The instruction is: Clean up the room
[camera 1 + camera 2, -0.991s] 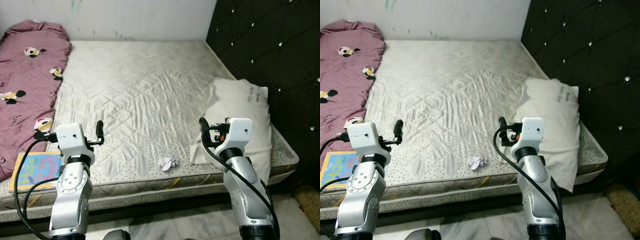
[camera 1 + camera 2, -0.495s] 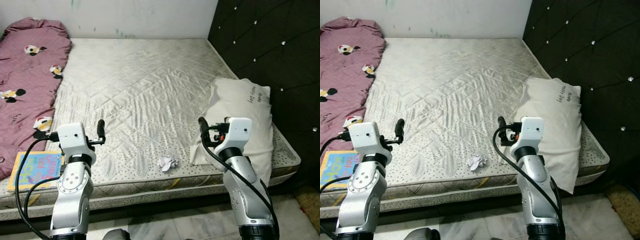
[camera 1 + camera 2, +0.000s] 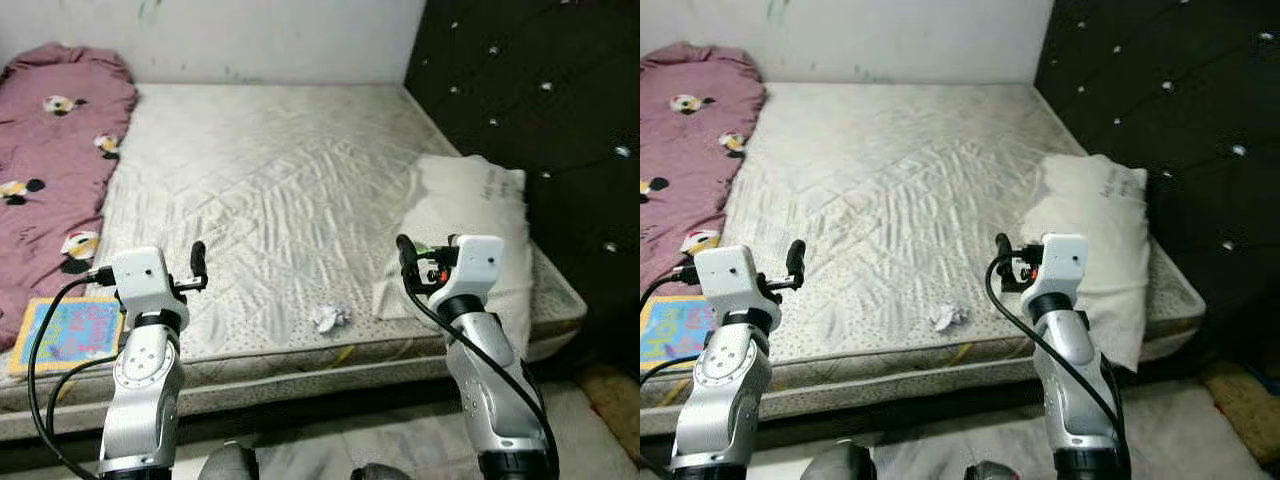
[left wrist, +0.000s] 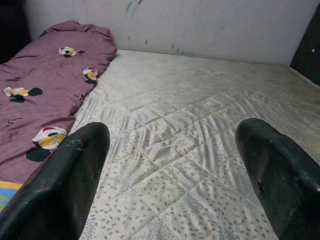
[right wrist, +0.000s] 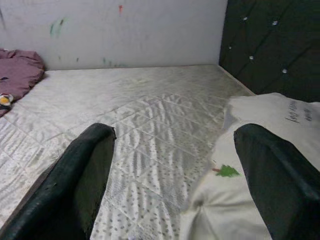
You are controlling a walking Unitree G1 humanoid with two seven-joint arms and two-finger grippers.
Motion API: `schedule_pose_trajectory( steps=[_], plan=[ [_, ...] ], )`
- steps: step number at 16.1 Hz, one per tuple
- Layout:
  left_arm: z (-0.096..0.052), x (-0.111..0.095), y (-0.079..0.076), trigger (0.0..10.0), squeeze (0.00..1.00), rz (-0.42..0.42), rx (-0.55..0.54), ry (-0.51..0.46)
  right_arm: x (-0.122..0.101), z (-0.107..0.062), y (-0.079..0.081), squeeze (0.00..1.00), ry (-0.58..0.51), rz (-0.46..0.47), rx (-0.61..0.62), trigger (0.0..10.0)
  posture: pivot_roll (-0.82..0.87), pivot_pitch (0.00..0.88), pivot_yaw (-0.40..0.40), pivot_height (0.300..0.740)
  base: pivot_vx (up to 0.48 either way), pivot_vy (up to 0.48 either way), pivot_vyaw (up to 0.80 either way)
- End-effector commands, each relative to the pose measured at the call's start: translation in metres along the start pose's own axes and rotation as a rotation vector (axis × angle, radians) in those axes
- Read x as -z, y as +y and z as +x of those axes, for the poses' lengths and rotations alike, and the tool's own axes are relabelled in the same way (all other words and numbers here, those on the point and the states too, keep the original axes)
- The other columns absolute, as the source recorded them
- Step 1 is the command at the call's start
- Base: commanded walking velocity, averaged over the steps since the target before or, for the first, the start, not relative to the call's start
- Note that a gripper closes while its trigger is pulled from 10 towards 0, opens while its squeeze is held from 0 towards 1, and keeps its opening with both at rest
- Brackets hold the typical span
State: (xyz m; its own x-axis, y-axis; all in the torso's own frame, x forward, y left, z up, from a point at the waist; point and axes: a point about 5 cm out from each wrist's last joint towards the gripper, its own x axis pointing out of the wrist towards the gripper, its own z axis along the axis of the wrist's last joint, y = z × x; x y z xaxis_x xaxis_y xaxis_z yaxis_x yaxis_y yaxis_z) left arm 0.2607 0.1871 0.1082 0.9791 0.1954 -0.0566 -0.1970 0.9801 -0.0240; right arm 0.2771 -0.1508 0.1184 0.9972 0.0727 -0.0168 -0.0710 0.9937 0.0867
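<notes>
Holding both arms up over the near edge of the bed, the robot has its left gripper (image 4: 170, 165) with its two black fingers (image 4: 65, 185) wide apart and nothing between them. The right gripper (image 5: 172, 170) is the same, fingers (image 5: 80, 175) far apart and holding nothing. In the head view the left gripper (image 3: 197, 262) hangs over the left front part of the mattress (image 3: 270, 170), and the right gripper (image 3: 405, 255) hangs over the left part of the white pillow (image 3: 470, 225).

A small crumpled ball of white paper (image 3: 330, 317) lies on the mattress near its front edge, between the two arms and a bit closer to the right one. It touches neither gripper.

The pillow lies along the right side of the bed, next to the black padded headboard (image 3: 530, 100). It has a tiny green tree shape (image 5: 227, 171) on it.

A purple blanket (image 3: 50, 160) with cartoon mice covers the left side of the bed. A bright children's book (image 3: 68, 332) lies at the front left corner, near the blanket's edge.
</notes>
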Motion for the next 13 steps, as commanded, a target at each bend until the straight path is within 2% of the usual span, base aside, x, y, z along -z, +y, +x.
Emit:
schedule_pose_trajectory(
  steps=[1,8,10,13],
  plan=[
    [0.001,0.001,0.001,10.0,0.0,0.0,-0.018,0.004,-0.005,0.001,-0.001,0.0,-0.017,-0.008,-0.005,10.0,-0.01,0.0,-0.068,0.675,0.0,0.0,0.0],
    [0.0,0.001,0.008,10.0,0.0,0.004,-0.052,0.004,-0.004,0.004,0.002,0.0,-0.004,-0.059,-0.053,10.0,0.0,0.0,-0.078,0.675,0.0,0.0,0.0],
    [0.002,-0.004,0.008,10.0,0.0,0.0,-0.04,-0.02,-0.008,0.006,0.009,0.0,-0.02,-0.075,-0.096,10.0,0.0,0.0,-0.075,0.675,0.0,0.0,0.74],
    [-0.001,-0.004,0.01,10.0,0.0,0.002,-0.03,-0.017,-0.006,0.006,0.012,0.0,-0.01,-0.066,-0.11,10.0,0.0,0.0,-0.068,0.675,0.274,0.0,0.58]
  ],
)
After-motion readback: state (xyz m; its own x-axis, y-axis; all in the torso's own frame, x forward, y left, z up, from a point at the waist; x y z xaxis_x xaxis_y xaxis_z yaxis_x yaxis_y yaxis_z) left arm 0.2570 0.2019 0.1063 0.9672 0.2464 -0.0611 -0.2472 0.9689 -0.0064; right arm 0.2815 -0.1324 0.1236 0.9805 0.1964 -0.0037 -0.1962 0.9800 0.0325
